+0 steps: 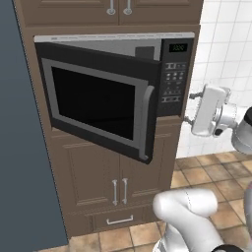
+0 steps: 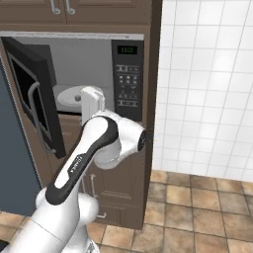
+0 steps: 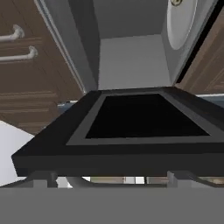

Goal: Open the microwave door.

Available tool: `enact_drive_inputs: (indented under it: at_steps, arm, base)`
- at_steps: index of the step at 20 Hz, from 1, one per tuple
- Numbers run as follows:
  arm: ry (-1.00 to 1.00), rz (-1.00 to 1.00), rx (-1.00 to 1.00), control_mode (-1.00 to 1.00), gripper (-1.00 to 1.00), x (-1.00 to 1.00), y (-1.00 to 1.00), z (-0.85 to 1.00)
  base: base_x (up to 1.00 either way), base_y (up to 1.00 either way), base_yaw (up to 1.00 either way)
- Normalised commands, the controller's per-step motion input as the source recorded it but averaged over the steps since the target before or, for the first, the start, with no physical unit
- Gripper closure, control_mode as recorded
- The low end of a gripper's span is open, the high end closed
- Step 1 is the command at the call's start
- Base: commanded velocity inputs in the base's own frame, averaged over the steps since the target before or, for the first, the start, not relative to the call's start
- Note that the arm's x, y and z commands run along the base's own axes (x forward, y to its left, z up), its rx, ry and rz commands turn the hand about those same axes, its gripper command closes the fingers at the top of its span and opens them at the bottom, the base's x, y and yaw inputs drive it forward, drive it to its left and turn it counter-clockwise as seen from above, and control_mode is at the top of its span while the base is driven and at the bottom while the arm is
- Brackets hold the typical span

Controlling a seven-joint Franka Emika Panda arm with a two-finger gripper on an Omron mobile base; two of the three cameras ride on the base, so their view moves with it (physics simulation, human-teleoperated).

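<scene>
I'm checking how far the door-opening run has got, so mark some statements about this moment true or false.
1. The microwave door is swung open, away from the cavity. True.
2. The gripper is clamped on the door's handle. False: it hangs right of the keypad panel, jaws open, holding nothing.
3. A round white turntable lies inside the microwave. True.
4. The door hinges on the keypad side. False: it hinges on the far side from the keypad, and its handle edge has swung outward.
5. The wooden cabinet doors below the microwave stand open. False: they are shut.
</scene>
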Motion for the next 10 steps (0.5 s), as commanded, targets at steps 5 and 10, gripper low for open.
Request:
enact_drive_inputs:
  at_steps: [5,10]
  arm:
    - [0.27,0.23,0.0,-1.0,-1.0,0.84,0.47,0.12]
    - [0.29,0.29,0.0,-1.0,-1.0,0.74,0.31,0.1]
  base:
    - [0.0,0.0,0.0]
    - [0.0,0.0,0.0]
